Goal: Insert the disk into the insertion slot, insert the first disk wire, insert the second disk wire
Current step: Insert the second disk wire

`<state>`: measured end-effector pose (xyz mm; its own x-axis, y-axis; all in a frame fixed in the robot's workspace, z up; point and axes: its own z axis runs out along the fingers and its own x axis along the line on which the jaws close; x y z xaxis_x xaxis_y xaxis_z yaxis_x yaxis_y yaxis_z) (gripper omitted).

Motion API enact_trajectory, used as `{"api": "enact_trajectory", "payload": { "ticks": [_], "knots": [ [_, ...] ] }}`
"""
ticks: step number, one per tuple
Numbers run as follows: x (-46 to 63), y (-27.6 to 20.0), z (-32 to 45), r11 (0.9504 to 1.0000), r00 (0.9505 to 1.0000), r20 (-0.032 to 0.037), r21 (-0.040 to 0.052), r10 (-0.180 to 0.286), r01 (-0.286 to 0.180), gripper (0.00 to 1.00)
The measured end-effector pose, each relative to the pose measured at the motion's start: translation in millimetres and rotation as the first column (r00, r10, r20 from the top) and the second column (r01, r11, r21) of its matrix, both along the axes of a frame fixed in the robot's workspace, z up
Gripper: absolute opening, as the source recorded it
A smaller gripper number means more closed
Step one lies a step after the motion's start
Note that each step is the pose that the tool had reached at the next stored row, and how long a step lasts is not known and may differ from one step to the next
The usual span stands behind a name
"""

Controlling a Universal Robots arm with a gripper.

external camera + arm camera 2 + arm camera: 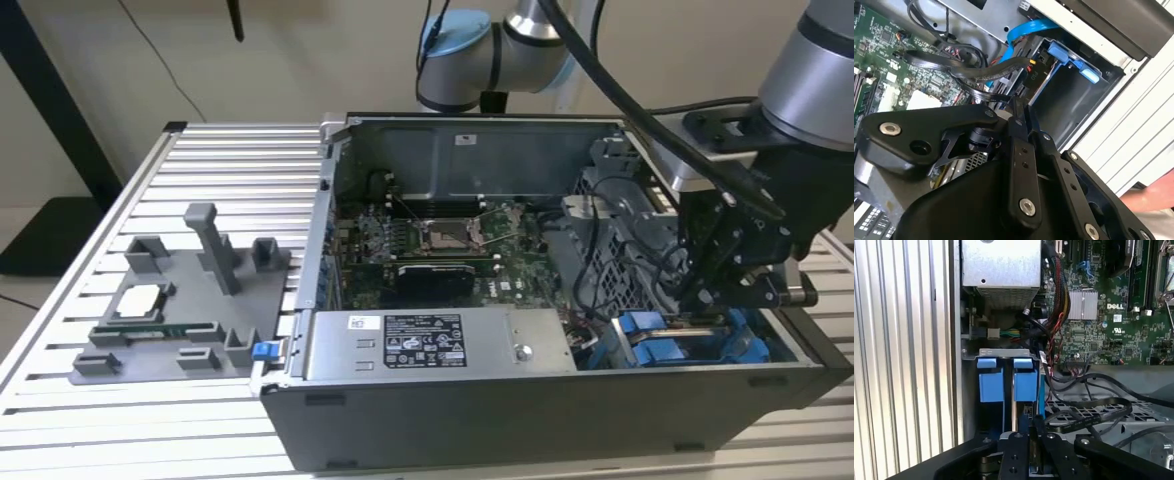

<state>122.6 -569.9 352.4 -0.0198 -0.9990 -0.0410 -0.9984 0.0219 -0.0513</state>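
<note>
First wrist view: black gripper (1030,440) above the grey sheet-metal slot (1006,354) with blue plastic tabs (990,380); jaw opening indiscernible.

Wrist views close, perhaps sharing drive bay (1004,390)

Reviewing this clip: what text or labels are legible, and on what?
Power-supply label: print too small to read.
Sticker on the case's back wall: too small to read.
Motherboard: white printed marks, fine print too small to read.
Black connector: small marking, unclear.
</note>
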Motion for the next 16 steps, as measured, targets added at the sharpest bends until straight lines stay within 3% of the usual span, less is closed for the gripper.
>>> {"api": "enact_trajectory", "payload": {
  "ticks": [7,16],
  "knots": [
    [2.6,3.0,-5.9,1.0000,1.0000,0.0052,-0.0001,0.000,0.000,0.00],
    [4.0,2.9,-8.1,0.9999,0.9999,0.0053,-0.0001,0.012,-0.012,0.00]
  ]
}}
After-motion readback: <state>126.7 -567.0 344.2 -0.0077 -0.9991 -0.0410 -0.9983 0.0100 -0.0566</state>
